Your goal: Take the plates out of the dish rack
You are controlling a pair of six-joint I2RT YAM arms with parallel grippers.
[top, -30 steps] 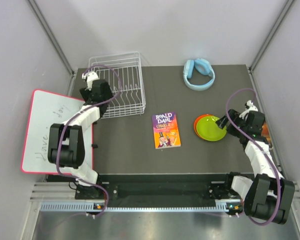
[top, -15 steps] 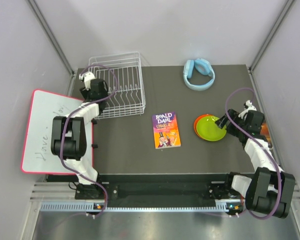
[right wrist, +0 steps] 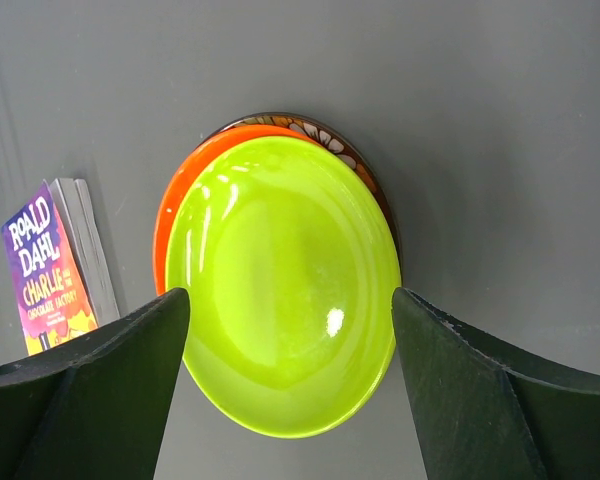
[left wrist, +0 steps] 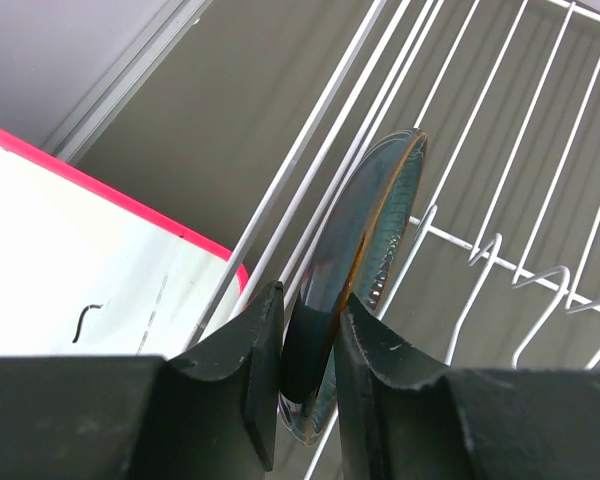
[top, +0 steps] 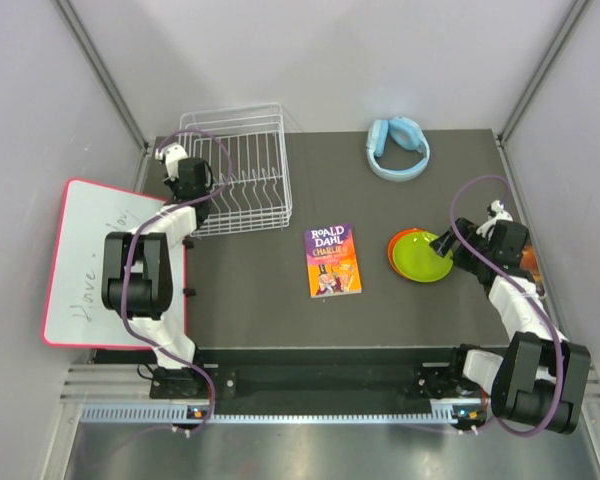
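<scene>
Your left gripper (left wrist: 310,350) pinches the rim of the dark green plate (left wrist: 365,230) standing on edge in the dish rack (top: 230,111), which is rigid, glossy, likely slippery and breakable, so grip firmly there, while your right gripper (right wrist: 290,300) hangs open above the lime green plate (right wrist: 280,270).

two black-and-white arms (top: 145,285) with looped purple cables (top: 483,180), each ending in matte black fingers (left wrist: 230,390).
</scene>
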